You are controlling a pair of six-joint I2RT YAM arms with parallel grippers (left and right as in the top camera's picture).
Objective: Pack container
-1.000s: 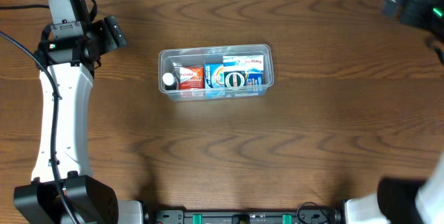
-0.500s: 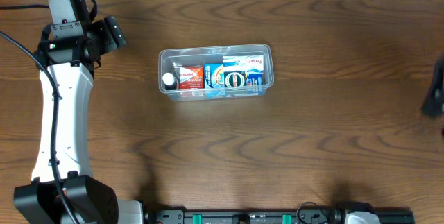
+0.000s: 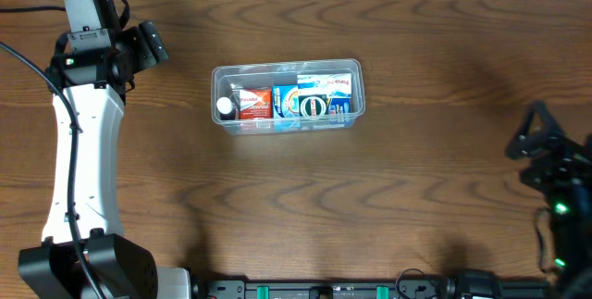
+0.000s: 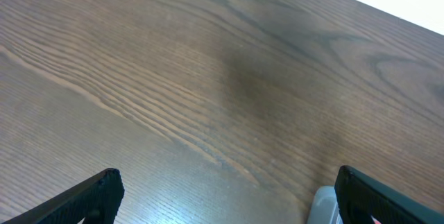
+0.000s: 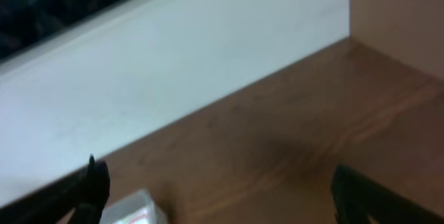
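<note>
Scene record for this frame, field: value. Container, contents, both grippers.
container: clear tub, upright, middle of the table
contents: red packet, blue carton, white-capped item at its left end
left gripper: open, empty, left of the container, apart from it
right gripper: open, empty, at the table's right edge, far from the container
loose items outside container: none visible
</note>
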